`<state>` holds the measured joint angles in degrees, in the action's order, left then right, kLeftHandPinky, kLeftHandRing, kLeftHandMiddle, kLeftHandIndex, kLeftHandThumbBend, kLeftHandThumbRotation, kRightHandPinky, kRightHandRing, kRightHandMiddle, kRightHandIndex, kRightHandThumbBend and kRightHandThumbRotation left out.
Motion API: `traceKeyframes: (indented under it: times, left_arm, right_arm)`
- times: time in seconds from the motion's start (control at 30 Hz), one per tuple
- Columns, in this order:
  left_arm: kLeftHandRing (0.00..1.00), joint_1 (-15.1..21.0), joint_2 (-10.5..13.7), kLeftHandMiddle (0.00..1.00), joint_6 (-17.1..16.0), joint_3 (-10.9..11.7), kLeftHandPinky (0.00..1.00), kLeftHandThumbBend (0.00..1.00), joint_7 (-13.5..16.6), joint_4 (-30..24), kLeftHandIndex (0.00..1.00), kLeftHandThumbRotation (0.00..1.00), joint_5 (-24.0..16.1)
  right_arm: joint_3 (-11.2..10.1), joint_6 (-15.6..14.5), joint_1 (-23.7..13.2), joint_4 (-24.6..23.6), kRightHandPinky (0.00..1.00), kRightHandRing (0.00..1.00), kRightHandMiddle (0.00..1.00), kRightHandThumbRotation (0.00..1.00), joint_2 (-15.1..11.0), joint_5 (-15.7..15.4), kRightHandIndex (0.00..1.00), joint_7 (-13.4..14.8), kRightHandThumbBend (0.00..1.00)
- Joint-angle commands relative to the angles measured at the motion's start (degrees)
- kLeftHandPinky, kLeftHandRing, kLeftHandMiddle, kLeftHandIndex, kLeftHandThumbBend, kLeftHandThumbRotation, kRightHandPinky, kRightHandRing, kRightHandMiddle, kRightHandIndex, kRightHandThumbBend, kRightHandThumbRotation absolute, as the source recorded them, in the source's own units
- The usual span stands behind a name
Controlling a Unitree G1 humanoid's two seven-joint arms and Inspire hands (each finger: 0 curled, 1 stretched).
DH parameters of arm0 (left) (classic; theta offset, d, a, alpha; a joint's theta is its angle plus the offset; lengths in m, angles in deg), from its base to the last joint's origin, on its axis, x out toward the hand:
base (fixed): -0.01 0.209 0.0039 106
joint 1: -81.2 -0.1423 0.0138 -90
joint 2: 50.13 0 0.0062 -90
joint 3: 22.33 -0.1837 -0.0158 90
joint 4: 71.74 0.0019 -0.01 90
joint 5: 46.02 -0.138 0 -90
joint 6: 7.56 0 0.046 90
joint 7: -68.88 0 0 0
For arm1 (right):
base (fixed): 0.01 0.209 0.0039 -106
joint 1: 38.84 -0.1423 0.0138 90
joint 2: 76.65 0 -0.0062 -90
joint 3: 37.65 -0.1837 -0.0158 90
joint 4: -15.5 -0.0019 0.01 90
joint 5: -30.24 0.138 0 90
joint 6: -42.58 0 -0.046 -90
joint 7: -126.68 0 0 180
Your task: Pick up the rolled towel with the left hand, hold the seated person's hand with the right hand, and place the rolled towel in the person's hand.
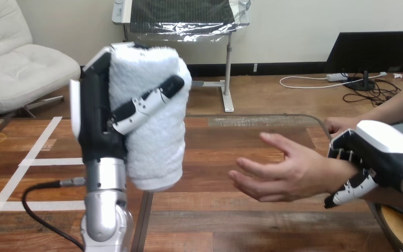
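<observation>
Within the curled fingers of the raised left hand point(92, 121) stands one towel point(157, 152), upright; fingers of the right hand point(385, 149) curl round the person's wrist point(338, 170).

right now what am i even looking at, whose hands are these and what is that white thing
This is seen from a camera on a humanoid robot's head, looking down over a wooden table. The black-and-white machine hand at the left is the robot's left hand. Its fingers are curled round a white rolled towel, held upright above the table. At the right, the robot's right hand has fingers and thumb curled round a seated person's wrist. The person's hand is open, fingers pointing toward the towel, apart from it.
</observation>
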<state>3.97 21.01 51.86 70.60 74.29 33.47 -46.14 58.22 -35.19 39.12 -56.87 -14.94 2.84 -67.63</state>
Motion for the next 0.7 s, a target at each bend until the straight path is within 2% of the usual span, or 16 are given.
traceKeyframes:
  times: [0.0, 0.17, 0.27, 0.43, 0.67]
  left_arm:
    - [0.24, 7.0, -0.6, 0.31, -5.1, -0.8, 0.20, 0.45, 0.5, 6.1, 0.36, 0.00, -1.7]
    - [0.25, 8.8, -0.8, 0.32, -8.3, -1.0, 0.21, 0.46, 1.1, 12.3, 0.37, 0.00, -2.8]
    - [0.26, 10.1, -0.8, 0.33, -10.3, -1.1, 0.22, 0.50, 1.7, 16.0, 0.38, 0.00, -3.8]
    - [0.27, 11.8, -1.1, 0.34, -12.7, -1.2, 0.23, 0.49, 3.1, 20.6, 0.39, 0.00, -5.3]
    - [0.27, 14.4, -2.4, 0.34, -15.4, -1.1, 0.23, 0.51, 3.8, 27.0, 0.40, 0.00, -5.3]
  right_arm:
    - [-1.6, -1.6, -1.6, -2.2, 0.27, 0.31, 0.36, 0.14, 0.9, 1.9, 0.39, -0.6, 0.88]
    - [-2.1, -2.2, -1.8, -3.5, 0.28, 0.31, 0.36, 0.15, 1.1, 3.1, 0.39, -1.1, 0.88]
    - [-2.2, -2.8, -1.8, -4.3, 0.28, 0.31, 0.36, 0.16, 1.2, 3.5, 0.39, -1.4, 0.88]
    - [-2.3, -3.3, -1.9, -5.4, 0.29, 0.32, 0.37, 0.16, 1.2, 3.8, 0.39, -1.7, 0.88]
    - [-2.5, -2.5, -2.0, -6.0, 0.30, 0.33, 0.38, 0.16, 1.6, 4.3, 0.40, -1.2, 0.89]
